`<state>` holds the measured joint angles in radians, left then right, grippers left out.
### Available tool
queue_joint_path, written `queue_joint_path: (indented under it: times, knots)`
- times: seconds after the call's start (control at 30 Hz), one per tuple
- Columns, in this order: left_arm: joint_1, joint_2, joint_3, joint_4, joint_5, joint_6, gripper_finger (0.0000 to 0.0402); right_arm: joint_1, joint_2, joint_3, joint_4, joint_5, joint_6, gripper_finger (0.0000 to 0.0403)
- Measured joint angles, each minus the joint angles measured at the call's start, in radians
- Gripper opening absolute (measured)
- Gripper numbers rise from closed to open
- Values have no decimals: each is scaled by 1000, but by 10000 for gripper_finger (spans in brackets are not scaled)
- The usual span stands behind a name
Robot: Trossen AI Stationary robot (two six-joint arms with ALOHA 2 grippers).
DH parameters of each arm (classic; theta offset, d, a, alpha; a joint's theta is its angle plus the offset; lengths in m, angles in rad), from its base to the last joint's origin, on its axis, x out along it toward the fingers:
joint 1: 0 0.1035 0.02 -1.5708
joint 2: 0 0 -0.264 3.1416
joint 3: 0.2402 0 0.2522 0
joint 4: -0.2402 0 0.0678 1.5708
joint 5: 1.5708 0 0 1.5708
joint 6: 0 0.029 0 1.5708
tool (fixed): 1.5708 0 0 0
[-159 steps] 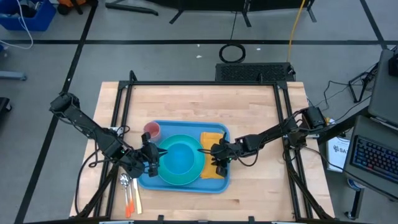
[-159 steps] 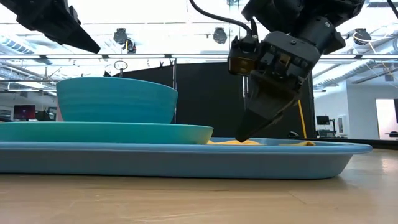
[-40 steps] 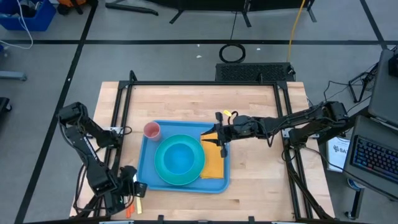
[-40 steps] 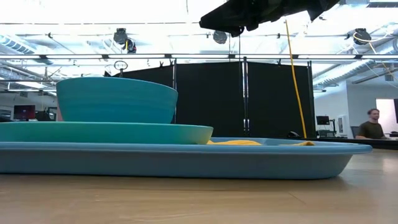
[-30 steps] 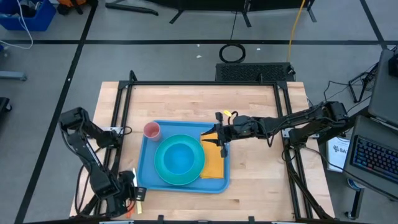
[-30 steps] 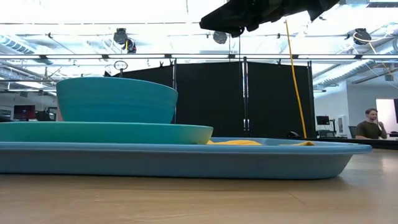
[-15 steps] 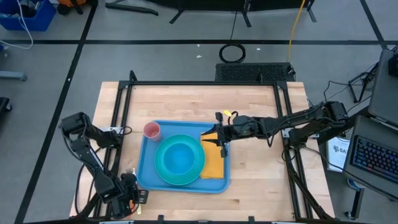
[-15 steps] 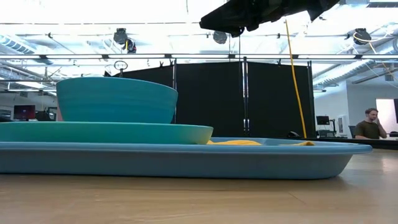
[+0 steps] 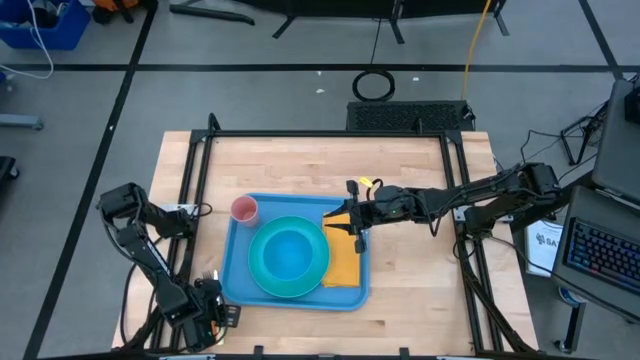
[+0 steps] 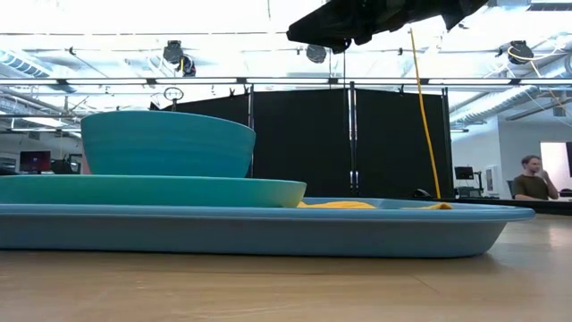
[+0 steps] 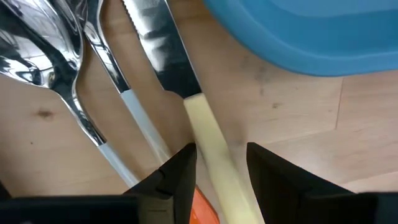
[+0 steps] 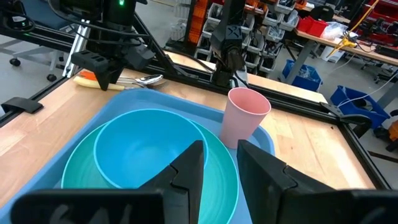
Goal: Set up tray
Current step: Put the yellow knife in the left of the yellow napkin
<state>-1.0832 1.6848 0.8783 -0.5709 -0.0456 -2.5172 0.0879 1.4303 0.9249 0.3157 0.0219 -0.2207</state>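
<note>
Left tool (image 11: 221, 160) is holding still, low beside the tray's (image 9: 232, 285) near corner with its fingers partly open over the cutlery.
Released, the left tool is straddling the knife's cream handle (image 11: 214, 158); the smooth steel spoon (image 11: 46, 53) and pale-handled fork (image 11: 134, 118) lying just beside could be nudged or pinched too. Right tool (image 12: 219, 165) is hovering, partly parted and empty, over the yellow napkin, matte pink cup (image 12: 247, 115) ahead, on the rimmed blue tray mid-table.
</note>
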Motion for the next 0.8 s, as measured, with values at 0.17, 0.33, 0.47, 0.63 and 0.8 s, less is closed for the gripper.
queue_joint_path:
  times: [0.17, 0.33, 0.47, 0.63, 0.8]
  knots:
    - [0, 1, -1, 0, 1, -1, 147, 0, 0, 0, 0, 0, 0, 89]
    - [0, 2, -2, -2, 6, 0, 119, 0, 0, 0, 0, 0, 0, 89]
    - [-1, 2, -2, -6, 9, 1, 64, 0, 0, 0, 0, 0, 0, 89]
    - [-1, 3, -2, -7, -9, 20, 47, 0, 0, 0, 0, 0, 0, 89]
    - [-1, 4, -2, -12, -15, 21, 47, 0, 0, 0, -3, 0, 0, 89]
